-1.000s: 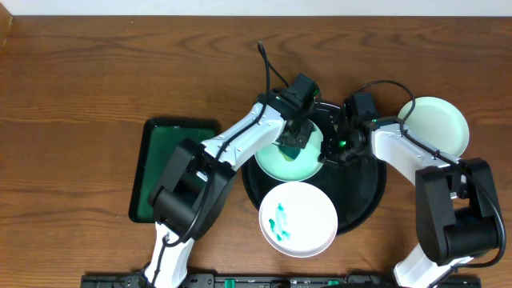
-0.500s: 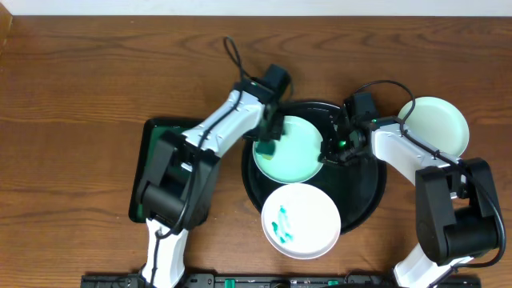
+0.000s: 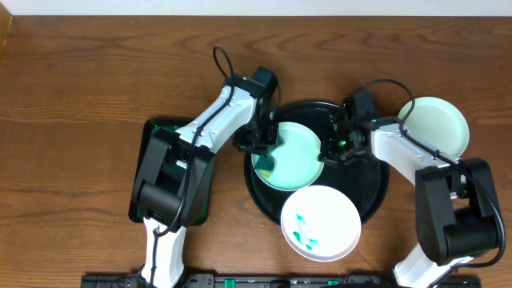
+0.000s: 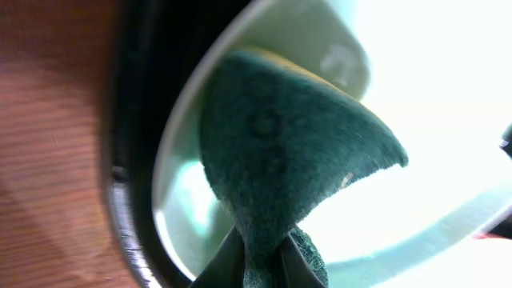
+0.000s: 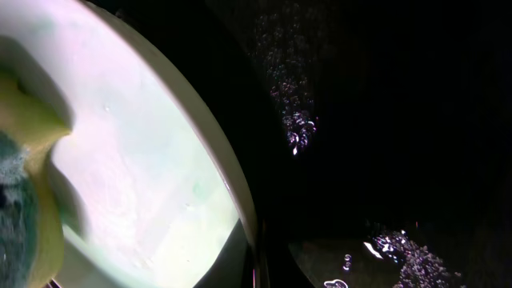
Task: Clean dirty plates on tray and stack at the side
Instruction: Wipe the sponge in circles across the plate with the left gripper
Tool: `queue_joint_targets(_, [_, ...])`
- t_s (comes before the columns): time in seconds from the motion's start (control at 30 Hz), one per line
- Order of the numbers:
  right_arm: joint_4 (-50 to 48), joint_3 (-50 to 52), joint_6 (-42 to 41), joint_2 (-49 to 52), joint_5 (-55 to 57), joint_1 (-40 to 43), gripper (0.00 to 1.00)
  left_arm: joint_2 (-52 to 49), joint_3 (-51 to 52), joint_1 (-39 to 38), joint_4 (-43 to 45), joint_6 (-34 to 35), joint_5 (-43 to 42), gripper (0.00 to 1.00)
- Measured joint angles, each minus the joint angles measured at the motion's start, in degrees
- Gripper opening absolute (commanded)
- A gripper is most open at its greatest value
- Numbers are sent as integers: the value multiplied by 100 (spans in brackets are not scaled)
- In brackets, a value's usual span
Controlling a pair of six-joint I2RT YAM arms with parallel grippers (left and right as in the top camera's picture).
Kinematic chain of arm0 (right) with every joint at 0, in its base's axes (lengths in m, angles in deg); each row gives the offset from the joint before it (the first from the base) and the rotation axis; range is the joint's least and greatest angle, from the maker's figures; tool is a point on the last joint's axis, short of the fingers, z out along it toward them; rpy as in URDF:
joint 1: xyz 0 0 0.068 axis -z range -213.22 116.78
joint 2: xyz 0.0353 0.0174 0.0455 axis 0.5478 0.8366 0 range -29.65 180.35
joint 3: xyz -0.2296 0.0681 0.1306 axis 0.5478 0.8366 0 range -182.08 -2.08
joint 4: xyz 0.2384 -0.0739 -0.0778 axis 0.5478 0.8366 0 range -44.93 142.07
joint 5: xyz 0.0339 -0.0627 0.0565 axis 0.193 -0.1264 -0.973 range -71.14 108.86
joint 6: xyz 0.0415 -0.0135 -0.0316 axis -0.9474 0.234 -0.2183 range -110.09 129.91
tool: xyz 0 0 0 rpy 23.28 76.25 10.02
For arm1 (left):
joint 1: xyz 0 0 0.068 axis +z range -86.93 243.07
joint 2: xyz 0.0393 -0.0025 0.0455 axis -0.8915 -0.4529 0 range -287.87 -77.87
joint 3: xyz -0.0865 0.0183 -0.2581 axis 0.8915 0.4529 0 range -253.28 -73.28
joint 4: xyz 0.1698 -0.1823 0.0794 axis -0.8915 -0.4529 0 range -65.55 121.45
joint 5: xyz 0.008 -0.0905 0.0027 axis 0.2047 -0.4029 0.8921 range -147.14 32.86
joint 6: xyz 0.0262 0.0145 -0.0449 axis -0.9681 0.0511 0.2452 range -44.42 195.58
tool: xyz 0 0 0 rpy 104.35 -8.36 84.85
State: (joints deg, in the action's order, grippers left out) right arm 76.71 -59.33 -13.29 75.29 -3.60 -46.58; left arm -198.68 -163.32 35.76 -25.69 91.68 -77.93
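The black tray (image 3: 364,188) holds a mint plate (image 3: 292,156). My left gripper (image 3: 262,140) is shut on a green sponge with a yellow back (image 4: 288,152) and presses it on that plate's left edge (image 4: 432,96). My right gripper (image 3: 328,148) is shut on the same plate's right rim (image 5: 144,176), over the tray's black floor (image 5: 384,120). A white plate with teal smears (image 3: 322,222) lies across the tray's front rim. A third plate (image 3: 433,126), without smears, sits on the table to the right.
A dark green rectangular tray (image 3: 160,168) lies left of the black tray, partly under my left arm. The black tray's rim (image 4: 128,200) runs close beside the sponge. Bare wood table surrounds everything.
My left gripper has carried the sponge from the mint plate's middle to its left edge. The smeared plate has slid to the right and nearer the front. My right gripper has not moved.
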Motion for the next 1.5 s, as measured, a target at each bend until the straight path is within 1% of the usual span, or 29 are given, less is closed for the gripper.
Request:
queue_joint_targets(0.27, [2,0,0,0,-2,0,1,-177,0,-125,136,-251,-793,7])
queue_joint_targets(0.43, [28,0,0,-2,13,2,1,-337,0,-350,463,-308,-1128,7])
queue_joint_targets(0.6, [39,-2,0,-9,35,2,1,-382,0,-363,925,-313,-1541,7])
queue_joint_targets(0.7, [44,-2,0,-9,37,2,1,-415,0,-348,1158,-299,-1593,7])
queue_joint_targets(0.93, [79,-2,-2,-9,22,2,1,-398,-28,-321,992,-212,-828,7])
queue_joint_targets(1.03, [83,-2,-2,-9,17,2,1,-345,-103,-289,695,-37,-181,7])
queue_joint_targets(1.2, [83,-2,-4,-9,17,2,1,-323,-160,-76,376,264,448,7])
queue_joint_targets(1.33, [85,-2,-4,-9,17,2,1,-315,-184,83,208,398,745,7])
queue_joint_targets(1.5, [85,-2,-4,-9,17,2,1,-315,-199,57,188,490,879,7])
